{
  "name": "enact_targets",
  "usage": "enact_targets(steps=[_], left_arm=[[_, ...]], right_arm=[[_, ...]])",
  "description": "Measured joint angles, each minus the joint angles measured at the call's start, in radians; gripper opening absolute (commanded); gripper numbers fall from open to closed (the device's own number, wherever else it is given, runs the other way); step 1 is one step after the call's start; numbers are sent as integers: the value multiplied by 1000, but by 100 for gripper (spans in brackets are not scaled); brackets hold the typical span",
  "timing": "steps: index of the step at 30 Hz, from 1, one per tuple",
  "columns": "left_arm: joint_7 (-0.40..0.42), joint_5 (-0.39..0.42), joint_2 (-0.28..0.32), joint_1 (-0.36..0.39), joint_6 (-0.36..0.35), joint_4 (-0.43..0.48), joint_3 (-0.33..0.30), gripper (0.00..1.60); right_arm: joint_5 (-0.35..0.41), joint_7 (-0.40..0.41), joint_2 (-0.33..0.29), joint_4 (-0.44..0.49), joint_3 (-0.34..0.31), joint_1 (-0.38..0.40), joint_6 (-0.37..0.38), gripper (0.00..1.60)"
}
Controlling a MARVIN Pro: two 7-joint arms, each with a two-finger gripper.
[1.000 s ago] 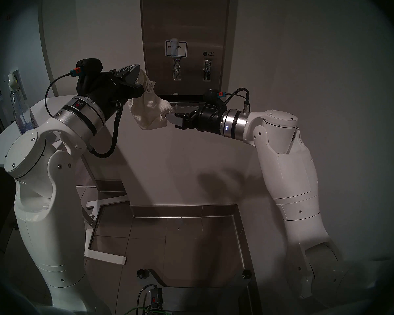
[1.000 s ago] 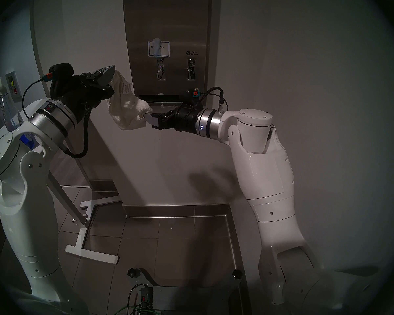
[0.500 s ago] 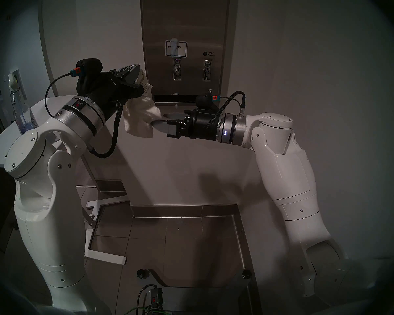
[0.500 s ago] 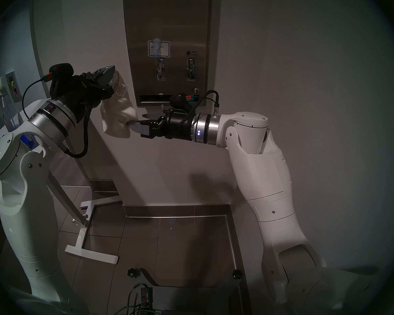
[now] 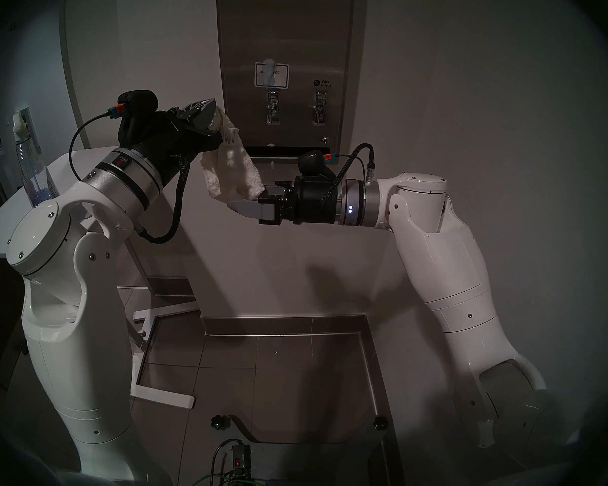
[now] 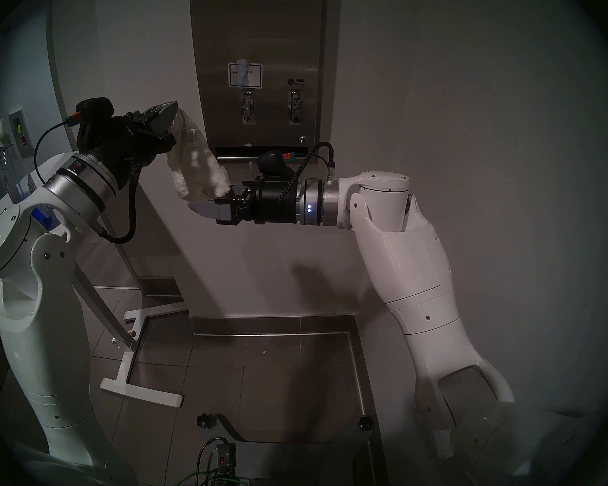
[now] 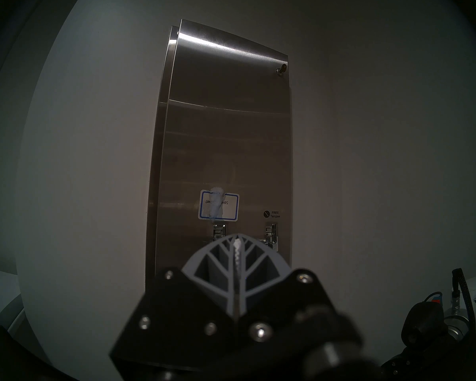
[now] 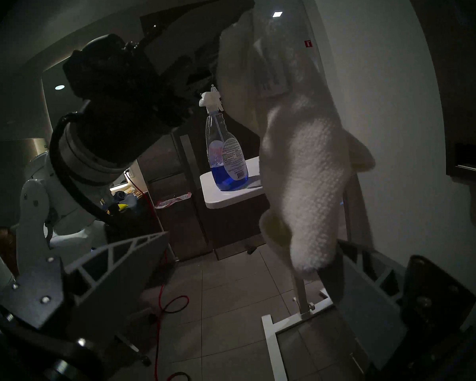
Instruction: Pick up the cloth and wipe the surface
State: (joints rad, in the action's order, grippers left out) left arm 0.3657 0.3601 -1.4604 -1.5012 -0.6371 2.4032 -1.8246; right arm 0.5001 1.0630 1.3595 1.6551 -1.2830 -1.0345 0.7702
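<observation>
The cloth (image 5: 232, 173), an off-white waffle towel with a printed tag, hangs from my left gripper (image 5: 214, 120), which is shut on its top edge just left of the steel dispenser front (image 5: 285, 36). The left wrist view shows the shut fingers (image 7: 259, 265) with a sliver of cloth, facing the dispenser front (image 7: 223, 152) and its blue-bordered label (image 7: 218, 205), which carries a white smear. My right gripper (image 5: 246, 197) is open below the dispenser. In the right wrist view the cloth's lower end (image 8: 308, 207) hangs between the spread fingers (image 8: 116, 262), close to the wall-side one.
A spray bottle (image 5: 32, 173) of blue liquid stands on a white table (image 5: 0, 229) at far left, also in the right wrist view (image 8: 226, 155). The table's white floor frame (image 5: 162, 394) lies below. The grey wall (image 5: 471, 124) is close behind both grippers.
My right gripper has moved left and slightly down, rolled its wrist, and now stands open around the cloth's lower end. The cloth's hanging end swung with it. The left arm has not moved.
</observation>
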Motion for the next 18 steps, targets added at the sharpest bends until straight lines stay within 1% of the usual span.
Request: enact_targets(steps=[8,13,14,15,16,17,18], left_arm=[[1,-1,-1,0,0,0,0,0],[1,-1,-1,0,0,0,-1,0],[1,-1,-1,0,0,0,-1,0],[2,-1,-1,0,0,0,-1,0],[2,-1,-1,0,0,0,-1,0],[2,-1,-1,0,0,0,-1,0],[2,-1,-1,0,0,0,-1,0]], right_arm=[[6,14,13,-28,2,39,-28,160],[3,23,32,-45,21,77,-45,160],[3,25,36,-49,27,85,-48,155],[3,28,41,-55,35,94,-52,135],[3,30,43,-58,39,98,-54,87],[3,33,47,-63,44,104,-57,73],[3,37,50,-69,50,111,-61,56]])
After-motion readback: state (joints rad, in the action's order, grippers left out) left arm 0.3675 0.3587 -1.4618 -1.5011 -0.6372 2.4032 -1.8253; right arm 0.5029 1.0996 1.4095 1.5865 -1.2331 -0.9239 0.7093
